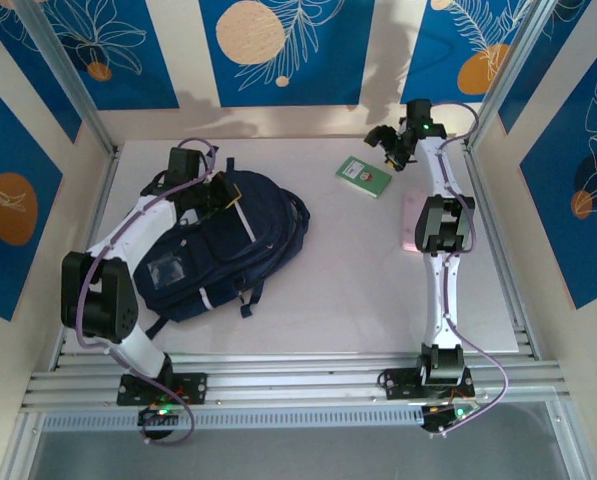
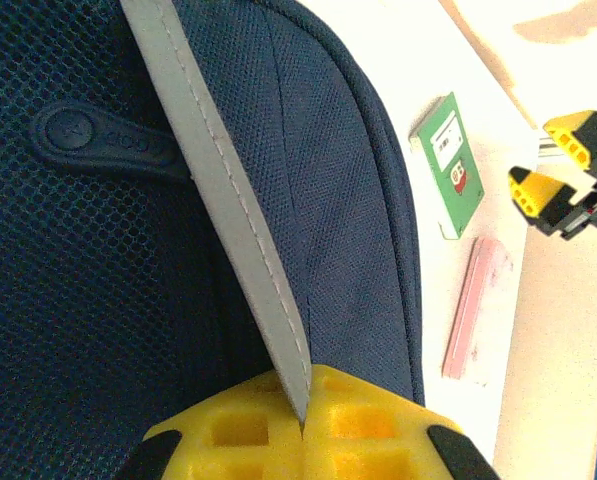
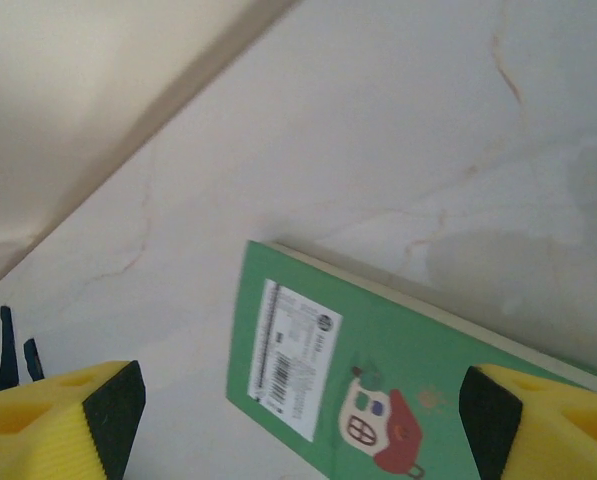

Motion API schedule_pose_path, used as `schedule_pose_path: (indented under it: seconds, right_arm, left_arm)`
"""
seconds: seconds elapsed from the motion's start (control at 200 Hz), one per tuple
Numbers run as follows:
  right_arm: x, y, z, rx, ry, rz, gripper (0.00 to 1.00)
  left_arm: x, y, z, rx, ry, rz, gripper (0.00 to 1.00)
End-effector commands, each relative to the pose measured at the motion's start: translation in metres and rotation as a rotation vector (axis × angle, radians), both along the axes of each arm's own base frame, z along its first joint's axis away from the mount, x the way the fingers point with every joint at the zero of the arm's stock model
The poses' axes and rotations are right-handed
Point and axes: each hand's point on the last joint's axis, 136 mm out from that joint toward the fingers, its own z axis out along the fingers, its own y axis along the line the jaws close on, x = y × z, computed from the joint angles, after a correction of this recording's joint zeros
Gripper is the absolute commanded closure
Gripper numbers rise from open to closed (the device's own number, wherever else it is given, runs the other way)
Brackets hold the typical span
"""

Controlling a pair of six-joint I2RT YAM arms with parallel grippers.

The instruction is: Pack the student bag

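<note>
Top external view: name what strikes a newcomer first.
The large navy-blue fabric backpack sprawls left of centre on the white table, its grey stripe trim pinched by the left gripper. Towards the back right, the open right gripper hovers over a thin green booklet.

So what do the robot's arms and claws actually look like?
Both the left arm and right arm are slim white tubes linked by chunky black joints. Thin purple cables loop alongside them, and small green lights glow at the bases. The left gripper and right gripper have blocky yellow fingers with black pads.
</note>
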Motion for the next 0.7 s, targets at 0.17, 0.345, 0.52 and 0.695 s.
schedule_pose_path:
  seconds: [0.17,0.345,0.52,0.695]
  right_arm:
    - [-0.024,0.021,-0.042,0.120,0.172,0.038,0.16]
    - [-0.051,0.042,-0.054,0.045,0.243,0.114,0.17]
    - [-0.090,0.049,-0.066,-0.037,0.326,0.123,0.17]
    - [-0.132,0.054,-0.073,-0.101,0.386,0.130,0.17]
  left_arm:
    - [0.006,0.005,0.001,-0.017,-0.007,0.006,1.00]
    - [0.006,0.009,-0.002,-0.001,0.001,0.016,1.00]
    - [0.006,0.016,-0.004,0.025,0.007,0.029,1.00]
    - [0.005,0.017,-0.005,0.028,0.008,0.031,1.00]
